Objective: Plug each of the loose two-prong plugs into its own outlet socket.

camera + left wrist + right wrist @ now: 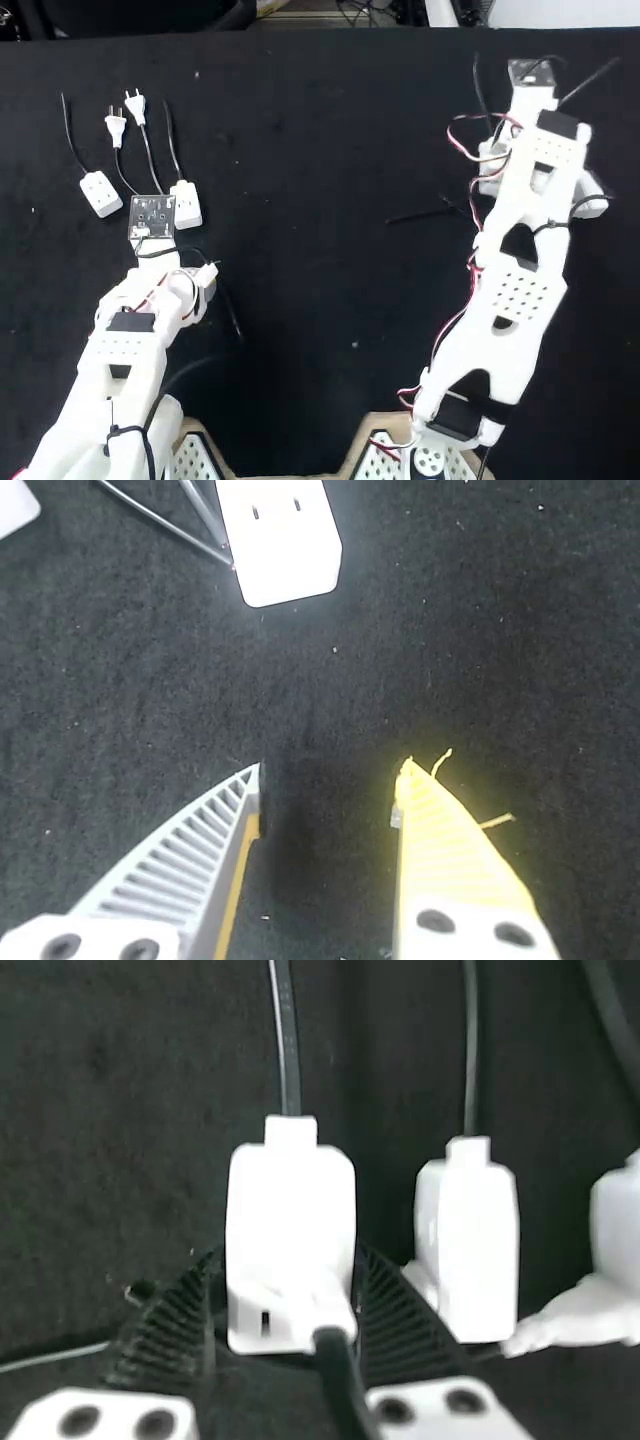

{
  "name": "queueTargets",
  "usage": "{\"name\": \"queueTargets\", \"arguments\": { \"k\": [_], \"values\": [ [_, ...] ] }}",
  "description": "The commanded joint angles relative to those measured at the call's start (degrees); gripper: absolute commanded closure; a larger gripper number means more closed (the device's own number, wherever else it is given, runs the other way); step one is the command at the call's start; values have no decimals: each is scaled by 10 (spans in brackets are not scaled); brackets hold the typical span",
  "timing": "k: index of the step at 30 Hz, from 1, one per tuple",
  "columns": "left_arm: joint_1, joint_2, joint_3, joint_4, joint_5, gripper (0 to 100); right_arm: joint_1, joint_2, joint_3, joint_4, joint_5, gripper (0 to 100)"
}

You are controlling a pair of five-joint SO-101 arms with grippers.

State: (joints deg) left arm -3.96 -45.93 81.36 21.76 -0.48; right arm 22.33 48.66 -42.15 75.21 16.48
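Observation:
Two loose two-prong plugs (115, 125) (134, 103) lie at the far left on thin black cords. Nearer to me lie two white outlet sockets (100, 192) (186, 203). My left gripper (152, 222) hangs just in front of the right-hand socket. In the left wrist view it (325, 780) is open over bare cloth, with one socket (285, 540) a short way beyond its fingertips. My right gripper (290, 1260) has its black fingers (180, 1310) almost closed, with a white socket block (290, 1220) over them. A second white block (466, 1240) stands right beside it.
Black cloth (320, 200) covers the whole table. The right arm (515, 290) stretches to the far right, with red and black wires along it and loose black cords (430, 212) beside it. The table's near edge shows the arm bases (400, 455).

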Motion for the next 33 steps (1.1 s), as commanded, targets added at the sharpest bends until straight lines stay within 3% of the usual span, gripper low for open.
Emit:
{"name": "queueTargets", "arguments": {
  "k": [1,6,16,19,24,33],
  "values": [
    [-5,-7,-3,-8,8,780,-4,0,-36,-5,-1,830],
    [-5,-7,-3,-8,8,780,-30,2,-65,1,13,658],
    [-5,-7,-3,-5,8,780,-78,6,-249,137,14,701],
    [-6,-8,-3,-5,8,780,-81,23,-254,170,-18,701],
    [-6,-8,-3,-5,8,780,-66,82,-258,171,-66,702],
    [-6,-7,-3,-7,8,780,-62,146,-259,91,-62,702]
  ]
}}
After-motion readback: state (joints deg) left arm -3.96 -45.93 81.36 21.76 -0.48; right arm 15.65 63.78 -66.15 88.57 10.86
